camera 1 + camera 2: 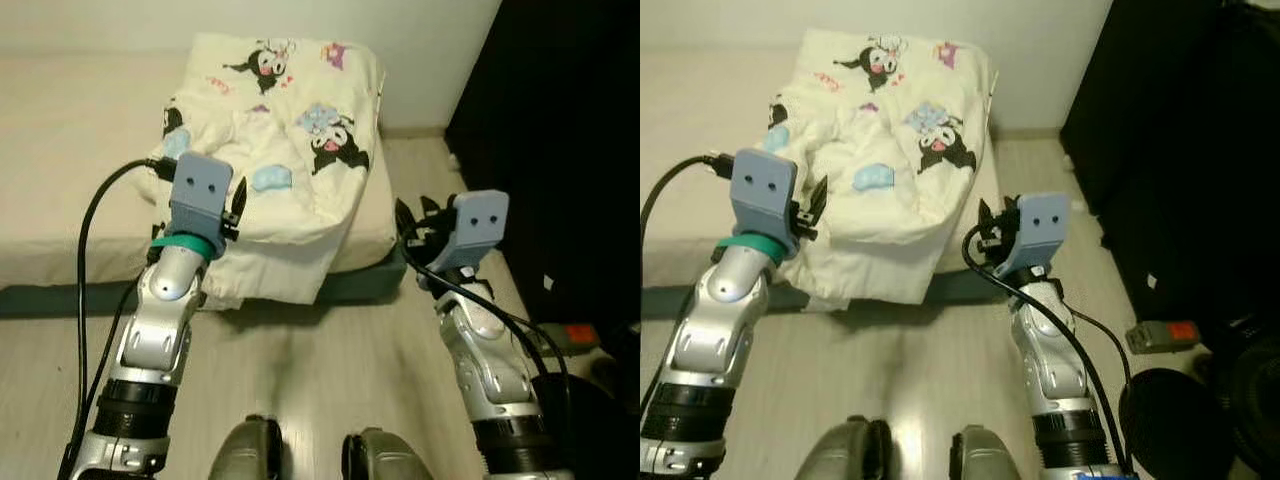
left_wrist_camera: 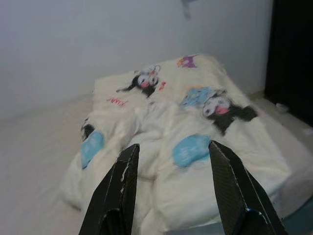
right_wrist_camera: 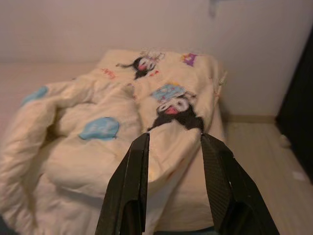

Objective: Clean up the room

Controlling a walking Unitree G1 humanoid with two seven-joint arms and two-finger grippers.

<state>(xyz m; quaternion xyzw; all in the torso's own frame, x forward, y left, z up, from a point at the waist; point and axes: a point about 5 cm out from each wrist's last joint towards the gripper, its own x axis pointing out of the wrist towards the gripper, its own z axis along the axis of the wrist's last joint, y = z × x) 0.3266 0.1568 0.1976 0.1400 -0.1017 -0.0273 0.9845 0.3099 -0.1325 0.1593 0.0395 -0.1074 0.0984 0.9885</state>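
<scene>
- Left eye view: you face a low bed [image 1: 60,150] against the wall; a cream cartoon-print comforter [image 1: 290,150] lies bunched at its right end, one flap hanging over the front edge. A dark wardrobe [image 1: 560,150] stands right of the bed, and an orange-and-grey device [image 1: 572,336] lies on the wood floor [image 1: 320,370] at its foot.
- Same view: your left gripper [image 1: 238,205] is raised at the bed's front edge, just over the hanging flap; your right gripper [image 1: 412,225] is up beside the bed's front right corner.
- Right eye view: same scene; a black round object [image 1: 1175,420] sits on the floor by your right arm.
- Left wrist view: your left gripper's fingers [image 2: 117,191] stand well apart, holding nothing, with the comforter beyond them.
- Right wrist view: your right gripper's fingers [image 3: 129,191] are also spread and hold nothing; the comforter's drooping right edge lies past their tips, and you cannot tell whether they touch it.
</scene>
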